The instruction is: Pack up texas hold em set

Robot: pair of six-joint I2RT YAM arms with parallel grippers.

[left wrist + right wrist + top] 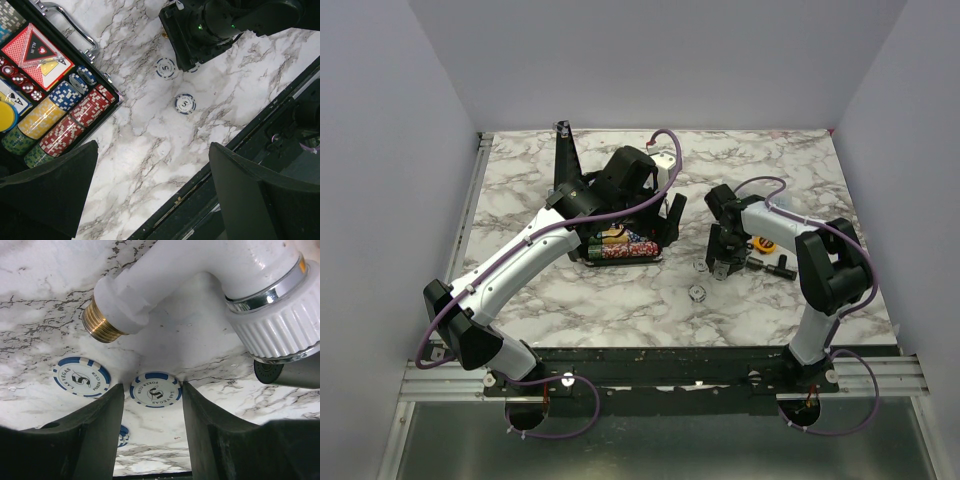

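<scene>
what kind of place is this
Probably a robotics lab test cell: plain grey walls box in a marble-patterned tabletop, and a left arm and right arm are bolted to a metal rail at its near edge.

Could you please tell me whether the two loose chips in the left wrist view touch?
Apart. The left wrist view shows bare marble between the upper chip and the lower chip.

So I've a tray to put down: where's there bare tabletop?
Free: marble between the case and the table's near edge, and the far right corner. Crowded: around the right gripper, with loose chips and the tape measure.
</scene>
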